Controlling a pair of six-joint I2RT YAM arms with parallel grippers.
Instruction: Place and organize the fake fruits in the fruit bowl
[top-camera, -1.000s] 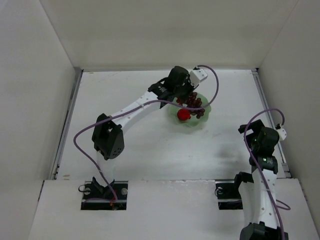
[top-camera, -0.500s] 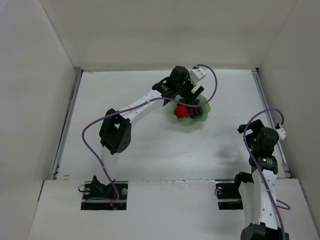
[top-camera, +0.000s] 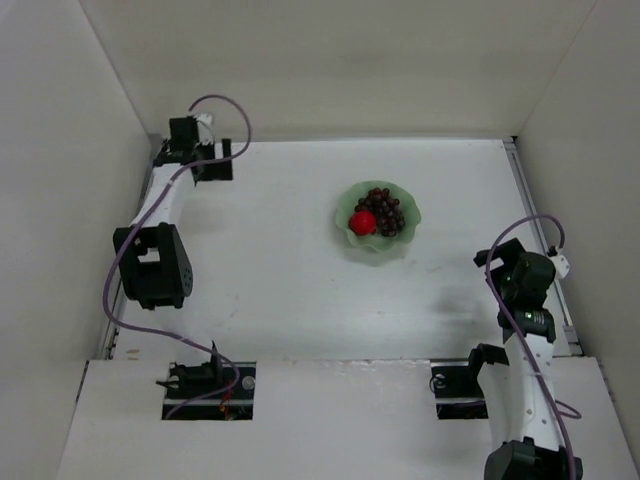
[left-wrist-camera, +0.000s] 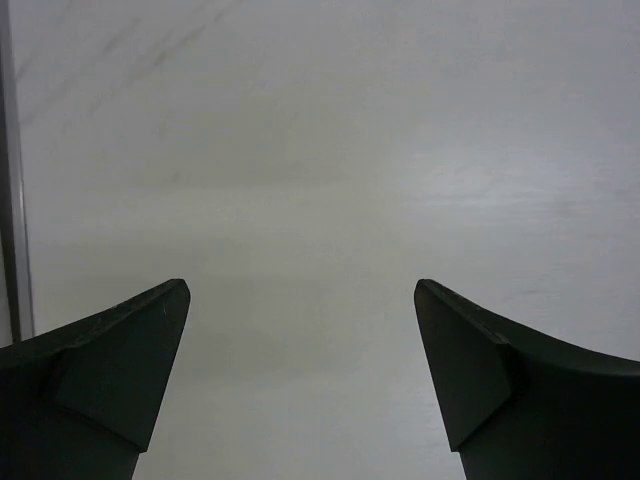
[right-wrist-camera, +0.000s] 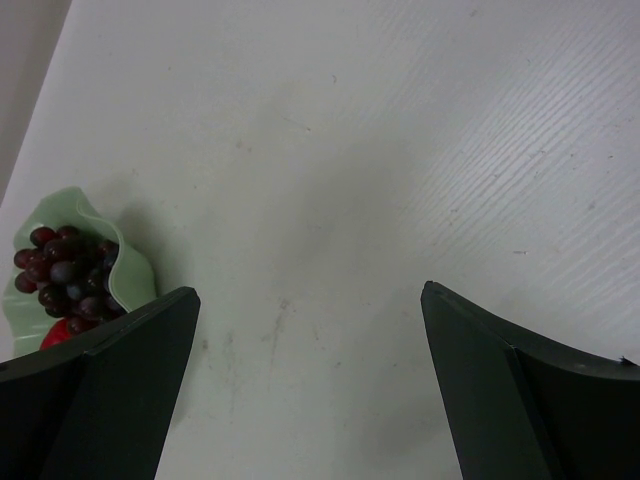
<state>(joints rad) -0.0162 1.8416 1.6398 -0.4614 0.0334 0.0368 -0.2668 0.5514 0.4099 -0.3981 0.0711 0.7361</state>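
Observation:
The mint-green fruit bowl (top-camera: 350, 237) sits right of the table's centre. Inside it, a glossy red fruit (top-camera: 363, 222) lies beside a bunch of dark maroon grapes (top-camera: 387, 210). My left gripper (top-camera: 205, 160) is far away at the back left corner; the left wrist view shows my left gripper (left-wrist-camera: 300, 290) open over bare table with nothing between the jaws. My right gripper (top-camera: 510, 270) rests near the right edge. In the right wrist view my right gripper (right-wrist-camera: 310, 295) is open and empty, and the bowl (right-wrist-camera: 125, 275) with the grapes (right-wrist-camera: 62, 270) and red fruit (right-wrist-camera: 57, 333) lies off to its left.
White walls enclose the table on three sides. A dark rail (left-wrist-camera: 12, 200) runs along the table's left edge close to my left gripper. Both arm bases stand at the near edge.
My left gripper opened over the bowl, then the arm swung away to the back left corner. The grapes now lie uncovered in the bowl beside the red fruit. The right arm barely moved.

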